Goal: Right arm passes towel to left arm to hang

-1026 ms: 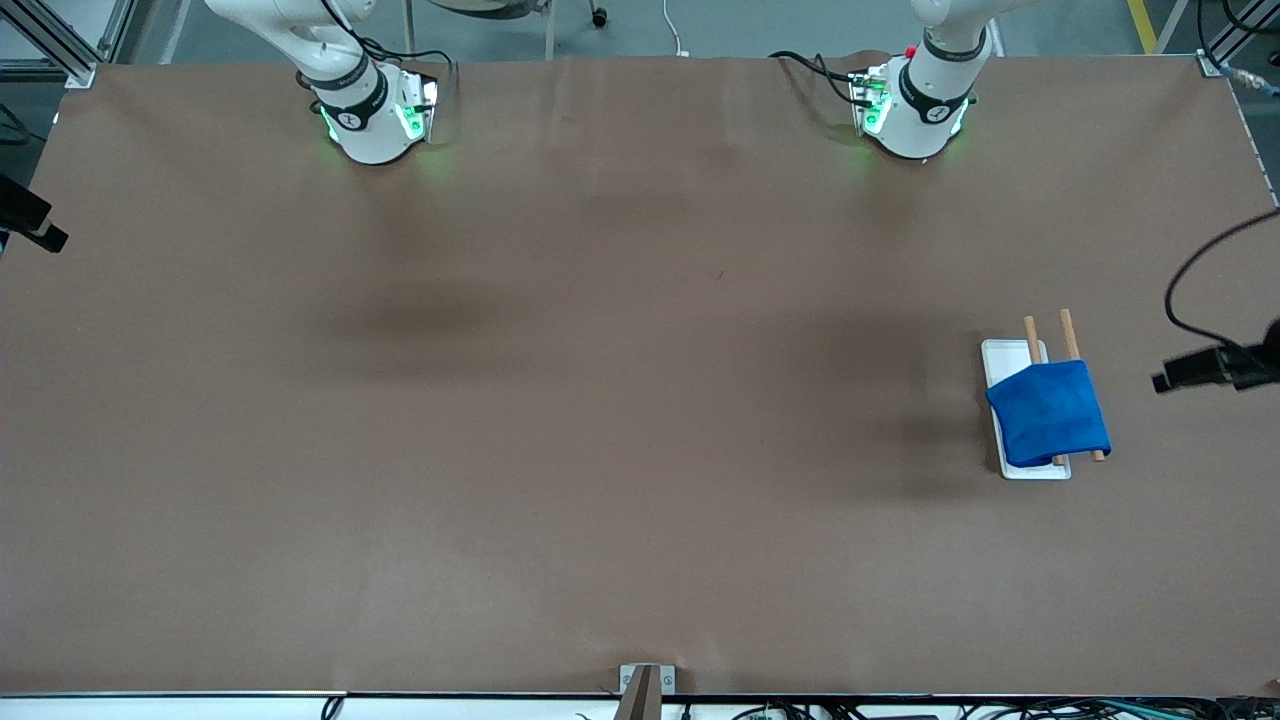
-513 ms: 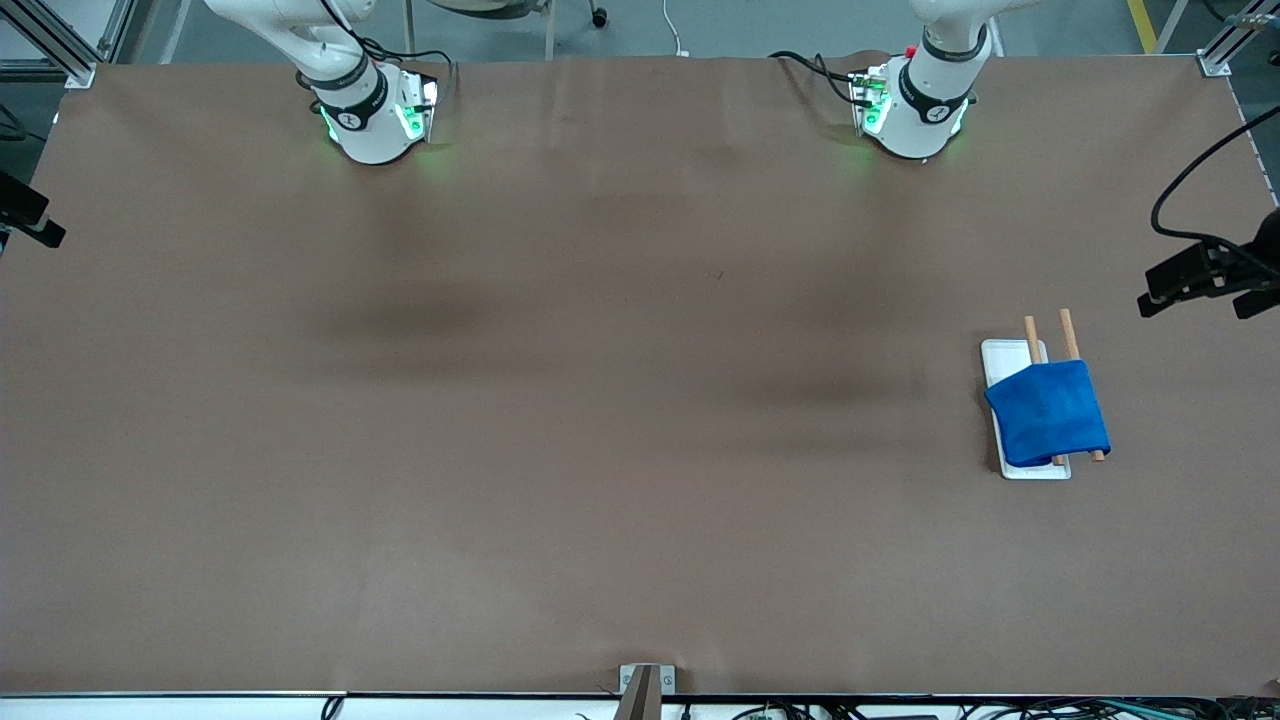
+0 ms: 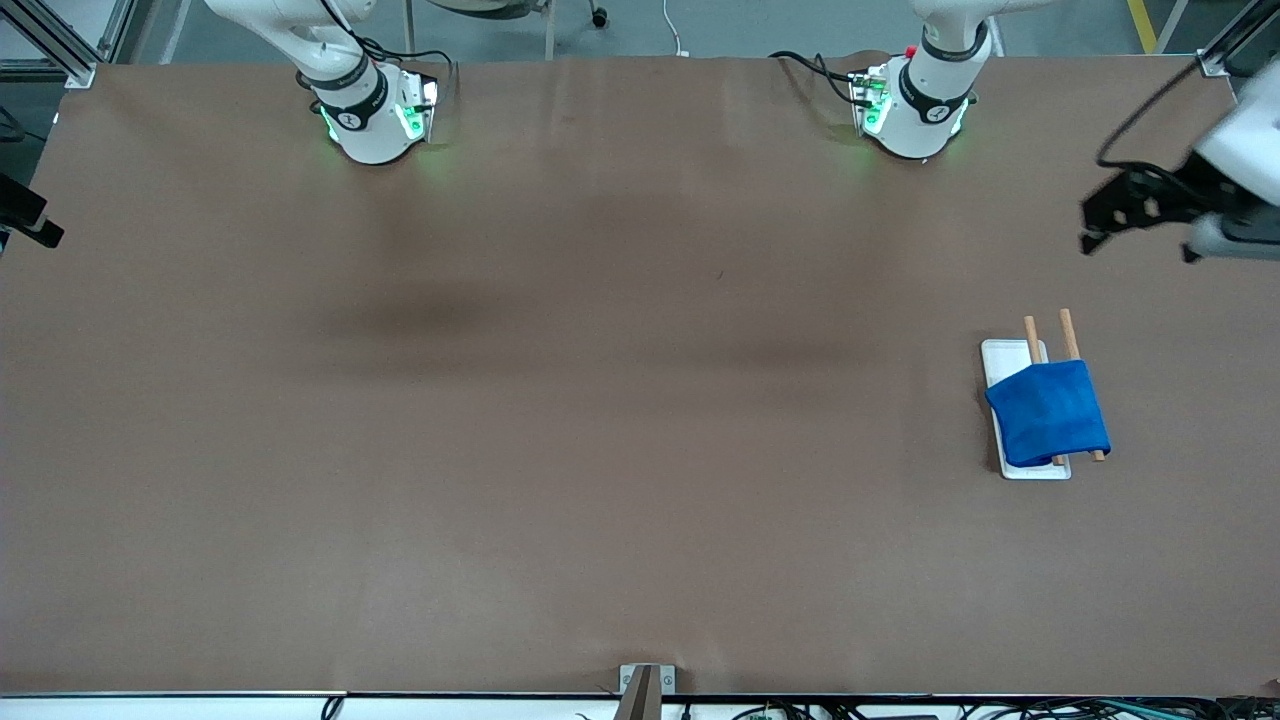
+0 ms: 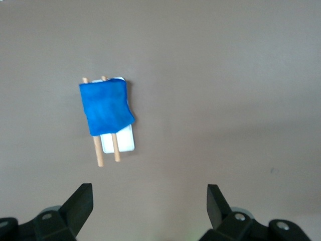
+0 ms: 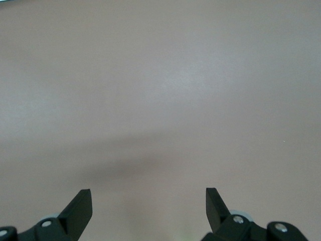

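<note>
The towel (image 3: 1048, 412) is lying draped over the two wooden rods (image 3: 1069, 335) of the white tray (image 3: 1003, 355), toward the left arm's end of the bench (image 3: 600, 450). It is covering most of the tray, and neither claw is touching it. Judged from this layout, the hanging step appears done.

The left claw (image 4: 149, 201) is hanging in the air over the bench edge at the left arm's end, well apart from the tray, with its fingers (image 4: 80, 202) spread wide and gripping nothing. The right claw (image 5: 148, 202) is hanging over bare bench with its fingers (image 5: 80, 203) likewise spread and empty; in the front view only a dark fragment shows at the frame edge, and whether it belongs to this claw cannot be told.

Probable faults from this state:

- The towel is sitting skewed on the rods, with one corner overhanging the tray rim. Any jolt to the bench is risking a slide off the rods.
- The tray looks light. A low pass by the left claw is risking contact with a rod end, which would be shifting or tipping the tray.
- A trailing cable (image 3: 1135, 115) is hanging near the left claw and could be snagging during travel.
</note>
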Controlling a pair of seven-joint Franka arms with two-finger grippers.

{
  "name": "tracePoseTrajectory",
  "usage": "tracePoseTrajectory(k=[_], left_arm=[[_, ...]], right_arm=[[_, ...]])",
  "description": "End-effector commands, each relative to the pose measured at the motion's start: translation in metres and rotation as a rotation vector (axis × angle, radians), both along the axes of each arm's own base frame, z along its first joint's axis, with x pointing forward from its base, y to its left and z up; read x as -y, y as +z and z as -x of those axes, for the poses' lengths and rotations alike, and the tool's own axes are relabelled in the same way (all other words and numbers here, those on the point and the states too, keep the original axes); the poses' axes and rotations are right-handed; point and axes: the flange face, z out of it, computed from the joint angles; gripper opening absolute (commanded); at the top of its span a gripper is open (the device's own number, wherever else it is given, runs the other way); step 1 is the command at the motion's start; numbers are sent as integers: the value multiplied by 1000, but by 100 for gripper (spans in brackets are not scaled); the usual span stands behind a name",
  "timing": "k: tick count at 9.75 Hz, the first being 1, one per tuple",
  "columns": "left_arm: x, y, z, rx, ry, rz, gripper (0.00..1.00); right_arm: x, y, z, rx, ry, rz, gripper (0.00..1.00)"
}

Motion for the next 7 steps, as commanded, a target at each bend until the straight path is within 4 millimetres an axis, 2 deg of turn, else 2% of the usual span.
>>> tracePoseTrajectory(k=[1, 2, 5, 7], left_arm=[[-1, -25, 39, -14, 23, 17, 100], [-2, -30, 48, -2, 56, 27, 100], [-7, -18, 32, 8, 51, 26, 100], [-8, -18, 25, -10, 59, 21, 100]], right_arm=[[3, 3, 1, -3, -17, -6, 100], [2, 3, 1, -3, -17, -6, 100], [2, 3, 1, -3, -15, -6, 100], [2, 2, 1, -5, -15, -6, 100]])
